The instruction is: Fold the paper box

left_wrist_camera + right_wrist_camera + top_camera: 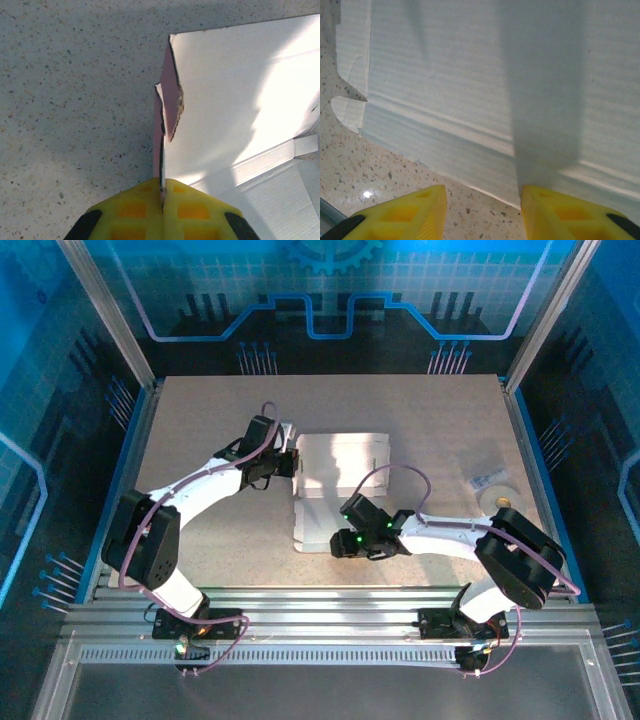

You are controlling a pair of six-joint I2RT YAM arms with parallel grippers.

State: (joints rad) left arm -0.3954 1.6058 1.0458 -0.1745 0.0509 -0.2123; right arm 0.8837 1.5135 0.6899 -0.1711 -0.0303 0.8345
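The paper box (345, 472) lies unfolded on the table, pale inner face up. In the left wrist view the paper box (240, 100) has a side flap raised on edge, its pink outer face showing. My left gripper (163, 194) is shut on that flap's lower end; from above, the left gripper (291, 462) sits at the sheet's left edge. My right gripper (338, 544) hovers at the sheet's near edge. Seen from the right wrist, the right gripper (482, 200) is open. One fingertip (540, 200) meets the paper box (470, 75) border, the other is over bare table.
A white tape roll (497, 500) and a small clear packet (489, 480) lie at the right side of the speckled table (200, 420). Metal frame posts and glass walls ring the table, and both arm bases stand at the near rail.
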